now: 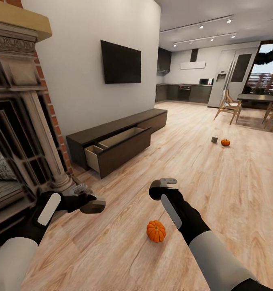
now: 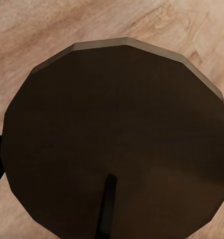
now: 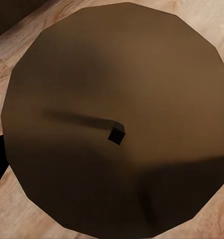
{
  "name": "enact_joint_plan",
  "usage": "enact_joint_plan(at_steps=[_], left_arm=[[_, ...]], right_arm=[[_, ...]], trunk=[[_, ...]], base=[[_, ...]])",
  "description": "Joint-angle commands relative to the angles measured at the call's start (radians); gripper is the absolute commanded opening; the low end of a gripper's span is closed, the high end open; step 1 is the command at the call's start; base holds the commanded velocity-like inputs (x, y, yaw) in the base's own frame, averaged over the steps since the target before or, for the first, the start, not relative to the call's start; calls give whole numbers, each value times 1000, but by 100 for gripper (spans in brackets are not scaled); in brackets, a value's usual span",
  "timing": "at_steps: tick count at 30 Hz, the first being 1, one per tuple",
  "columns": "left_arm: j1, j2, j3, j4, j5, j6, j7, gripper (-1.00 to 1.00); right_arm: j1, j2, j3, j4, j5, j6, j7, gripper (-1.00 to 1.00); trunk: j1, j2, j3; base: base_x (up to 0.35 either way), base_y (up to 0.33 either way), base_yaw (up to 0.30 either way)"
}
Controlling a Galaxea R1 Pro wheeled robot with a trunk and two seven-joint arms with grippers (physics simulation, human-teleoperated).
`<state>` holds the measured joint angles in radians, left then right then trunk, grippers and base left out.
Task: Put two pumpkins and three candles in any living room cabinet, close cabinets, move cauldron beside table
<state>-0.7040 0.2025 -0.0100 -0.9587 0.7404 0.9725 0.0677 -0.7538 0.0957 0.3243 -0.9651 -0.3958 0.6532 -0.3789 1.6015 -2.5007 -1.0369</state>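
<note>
Each arm carries a candle over the wood floor (image 1: 217,190): the left gripper (image 1: 92,204) is clamped on a grey-tan candle (image 1: 92,205) near the fireplace (image 1: 19,121), and the right gripper (image 1: 164,186) grips another candle (image 3: 114,119) — its flat top and dark wick sit right under the wrist camera. One pumpkin (image 1: 156,230) lies on the floor just beside the right arm. Farther off, a second pumpkin (image 1: 225,142) sits beside a third candle (image 1: 214,139). Along the wall, the cabinet (image 1: 120,139) has one drawer (image 1: 118,150) pulled open — pale inside.
</note>
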Motion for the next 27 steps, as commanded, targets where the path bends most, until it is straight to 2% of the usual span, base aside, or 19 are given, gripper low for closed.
enact_joint_plan(at_steps=[1, 6, 15, 18, 27], left_arm=[[0, 0, 0, 0, -1, 0, -2, -100], [0, 0, 0, 0, -1, 0, -2, -100], [0, -1, -1, -3, 0, 0, -2, -100], [0, -1, -1, -2, 1, 0, -2, -100], [0, -2, -2, 0, 1, 0, -2, -100]], right_arm=[[0, 0, 0, -1, -1, -1, 0, -100], [0, 0, -1, -1, -3, -3, 1, -100], [0, -5, -3, -6, -4, -5, 5, -100], [-1, -9, -5, -7, -5, -5, 7, -100], [0, -3, -4, -8, -4, -4, 4, -100]], trunk=[[0, 0, -2], [0, 0, -9], [0, 0, -7], [-1, 1, 7], [-35, 62, 38]], base=[[0, 0, -13], [0, 0, -99], [0, 0, -257], [0, 0, -273], [0, 0, -111]])
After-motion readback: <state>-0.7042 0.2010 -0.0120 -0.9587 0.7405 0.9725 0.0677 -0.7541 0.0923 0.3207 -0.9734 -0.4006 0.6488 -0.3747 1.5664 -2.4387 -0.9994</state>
